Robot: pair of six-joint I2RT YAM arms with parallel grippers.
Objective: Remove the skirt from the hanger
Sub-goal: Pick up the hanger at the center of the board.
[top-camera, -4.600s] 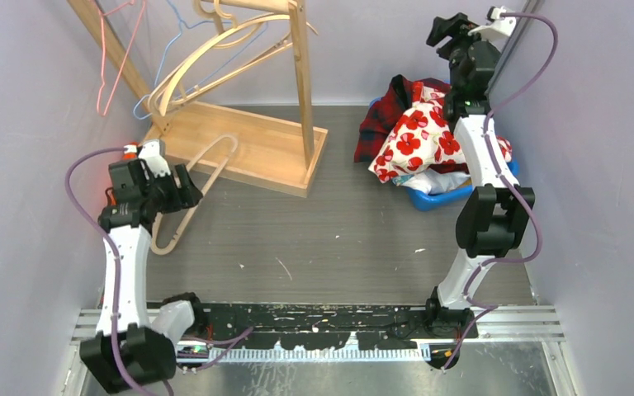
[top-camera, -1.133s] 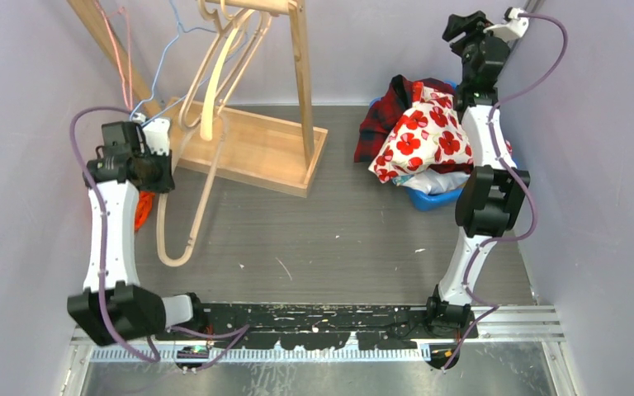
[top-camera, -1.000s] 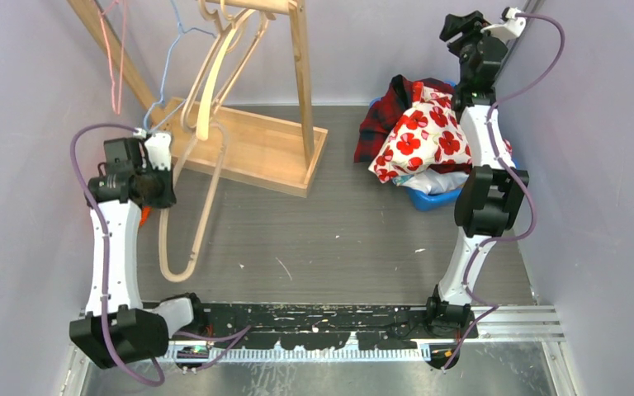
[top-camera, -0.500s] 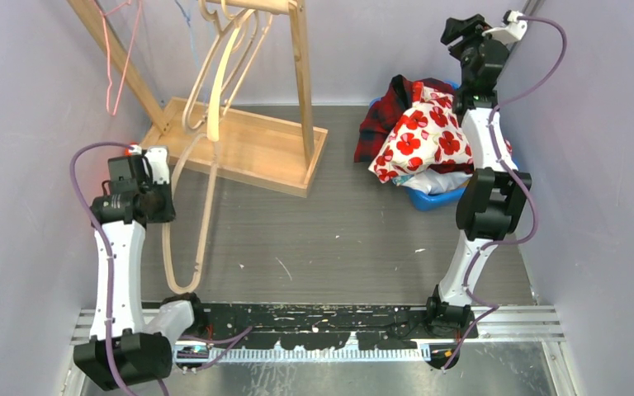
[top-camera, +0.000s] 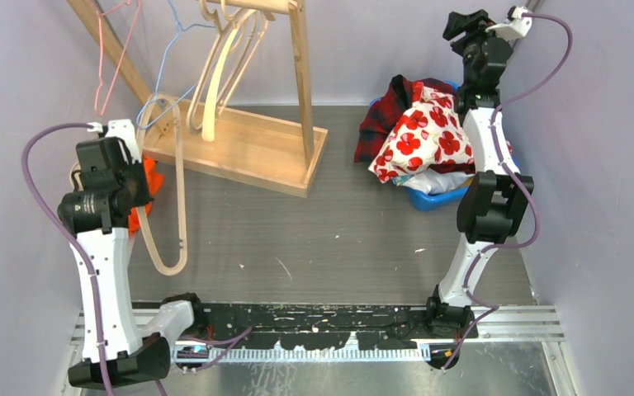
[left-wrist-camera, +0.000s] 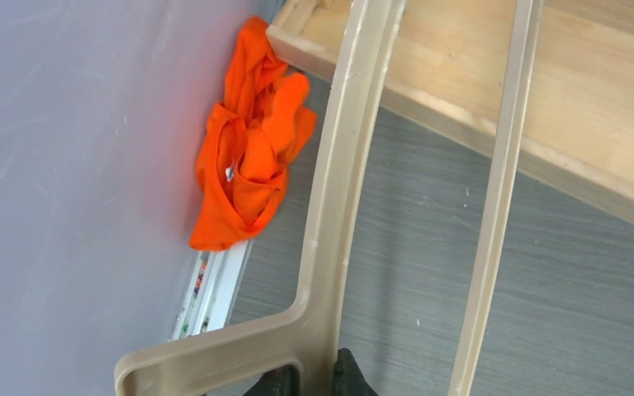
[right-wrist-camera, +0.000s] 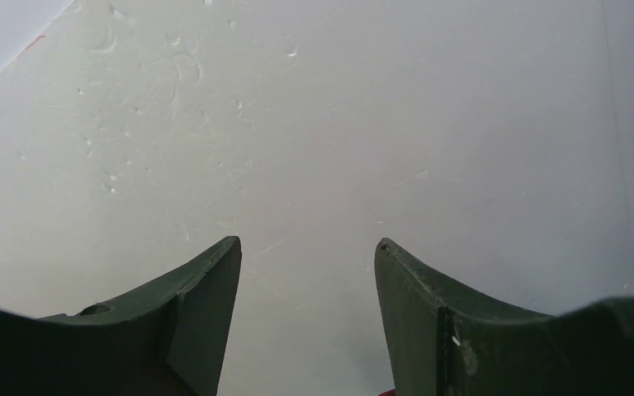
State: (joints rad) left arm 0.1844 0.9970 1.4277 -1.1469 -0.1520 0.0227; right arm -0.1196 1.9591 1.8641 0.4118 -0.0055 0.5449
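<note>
The beige plastic hanger point(top-camera: 181, 190) hangs bare in my left gripper point(left-wrist-camera: 314, 381), which is shut on its thick bar point(left-wrist-camera: 343, 190) near a corner. An orange garment point(left-wrist-camera: 252, 157), apparently the skirt, lies crumpled on the floor against the left wall, apart from the hanger. In the top view it point(top-camera: 151, 178) peeks out beside my left wrist. My right gripper point(top-camera: 465, 22) is raised high at the back right, facing the wall. Its jaws point(right-wrist-camera: 307, 247) stand open with nothing between them.
A wooden rack point(top-camera: 248, 148) stands at the back left with several wooden hangers point(top-camera: 223, 66) and wire hangers point(top-camera: 103, 58) on it. A blue basket point(top-camera: 437, 198) piled with red and floral clothes point(top-camera: 421, 132) sits at the back right.
My left arm has risen and moved a little to the left, carrying the hanger along the left wall. The orange garment stays on the floor. The right arm has hardly moved.
</note>
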